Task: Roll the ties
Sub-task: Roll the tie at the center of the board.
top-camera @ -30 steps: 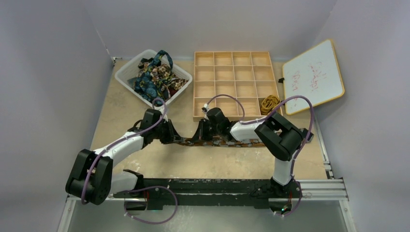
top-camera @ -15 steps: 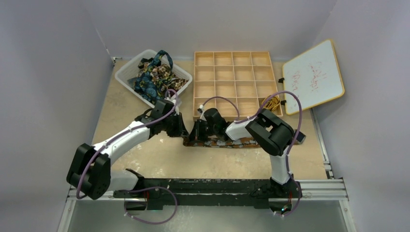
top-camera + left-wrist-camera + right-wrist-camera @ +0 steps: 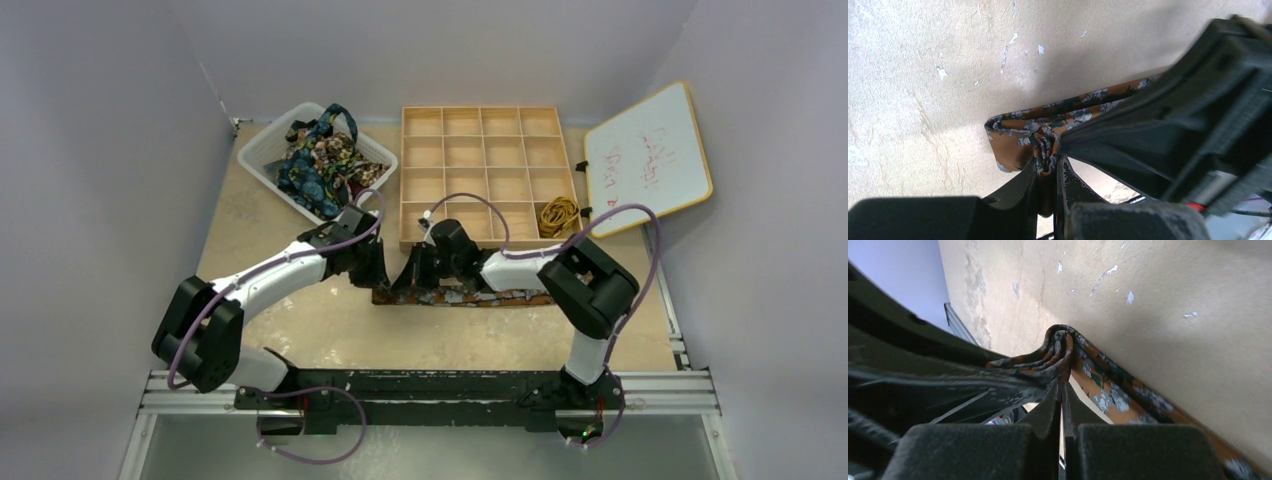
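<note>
Closely clamped on the bunched left end of the brown tie (image 3: 480, 297) with left gripper (image 3: 1052, 172) and right gripper (image 3: 1062, 400), jaws pressed together; lay flat on the table (image 3: 300, 330) before the wooden tray (image 3: 403, 180). Hid partly behind the right gripper's body; flanked by basket (image 3: 258, 150), gold tie (image 3: 557, 213), whiteboard (image 3: 650, 155) with unreadable red scrawl.

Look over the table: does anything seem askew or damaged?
The whiteboard sits crooked at the right edge, the tabletop is chipped and scuffed, and the brown tie is bunched at its end.
</note>
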Available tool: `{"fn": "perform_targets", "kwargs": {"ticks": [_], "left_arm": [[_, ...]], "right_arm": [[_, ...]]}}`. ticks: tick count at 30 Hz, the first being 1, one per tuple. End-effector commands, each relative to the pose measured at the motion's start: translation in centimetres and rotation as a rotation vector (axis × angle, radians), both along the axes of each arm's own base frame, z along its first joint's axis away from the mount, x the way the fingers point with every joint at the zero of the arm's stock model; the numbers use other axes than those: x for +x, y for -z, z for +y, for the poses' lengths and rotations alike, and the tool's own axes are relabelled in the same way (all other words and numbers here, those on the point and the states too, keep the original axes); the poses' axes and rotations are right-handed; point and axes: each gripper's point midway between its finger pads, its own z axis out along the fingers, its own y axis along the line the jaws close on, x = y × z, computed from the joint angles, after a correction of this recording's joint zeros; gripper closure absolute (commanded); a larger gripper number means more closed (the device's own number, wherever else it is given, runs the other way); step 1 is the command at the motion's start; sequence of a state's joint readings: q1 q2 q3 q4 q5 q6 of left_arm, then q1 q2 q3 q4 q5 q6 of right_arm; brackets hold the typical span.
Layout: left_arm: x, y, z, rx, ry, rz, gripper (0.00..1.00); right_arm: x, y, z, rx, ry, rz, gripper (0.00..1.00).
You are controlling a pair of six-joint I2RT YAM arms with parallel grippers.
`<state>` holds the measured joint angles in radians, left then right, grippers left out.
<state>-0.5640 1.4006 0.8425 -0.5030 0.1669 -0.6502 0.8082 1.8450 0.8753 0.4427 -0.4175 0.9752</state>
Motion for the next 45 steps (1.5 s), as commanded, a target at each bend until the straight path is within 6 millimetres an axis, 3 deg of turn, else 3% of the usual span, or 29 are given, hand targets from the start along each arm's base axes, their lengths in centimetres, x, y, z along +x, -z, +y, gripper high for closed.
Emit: {"fn": "perform_targets", "kwargs": {"ticks": [1,10,13,16,18,20,22,24,29,34,38,40,45], "left_arm": [[0.9,-0.3,-0.3,0.055,0.014,-0.034,1.00],[0.5,0.9,-3.1,0.105,0.141,-0.016,0.97],[0.1,1.5,-4.5,0.109,0.202,-0.003,0.86],[-0.2,1.6,-5.7,0.097,0.243,0.007,0.65],[-0.3,1.3,-6.2,0.082,0.253,0.020,0.58],[-0.1,0.1,-6.5,0.059,0.246,-0.003,0.50],[0.3,-2.0,-6.9,0.019,0.238,-0.051,0.31],[0.5,-3.9,-6.8,-0.002,0.222,-0.093,0.24],[1.0,-6.6,-5.1,-0.020,0.131,-0.177,0.17],[1.2,-6.0,-0.7,-0.106,-0.014,-0.165,0.13],[1.1,-4.7,2.8,-0.205,-0.137,-0.145,0.10],[0.7,-4.0,3.6,-0.255,-0.168,-0.118,0.10],[0.3,-2.1,5.3,-0.319,-0.255,-0.060,0.10]], "right_arm": [[1.5,-1.3,-2.8,-0.103,0.112,-0.072,0.98],[4.4,-3.3,-10.3,-0.175,0.379,-0.157,0.92],[4.5,-4.1,-11.5,-0.174,0.420,-0.184,0.82],[4.5,-4.5,-12.2,-0.176,0.438,-0.195,0.76],[4.5,-4.7,-12.5,-0.176,0.439,-0.206,0.72],[4.5,-5.0,-12.7,-0.171,0.436,-0.218,0.68],[4.6,-5.4,-12.8,-0.168,0.423,-0.239,0.65],[4.7,-6.0,-12.9,-0.163,0.417,-0.270,0.58],[4.8,-9.4,-11.2,-0.060,0.280,-0.453,0.34],[3.7,-11.9,-8.9,0.080,0.089,-0.683,0.11],[2.1,-11.9,-6.9,0.033,-0.152,-0.998,0.06],[1.4,-11.0,-5.3,-0.012,-0.295,-1.111,0.05],[0.4,-7.9,-2.1,-0.025,-0.556,-1.201,0.07]]}}
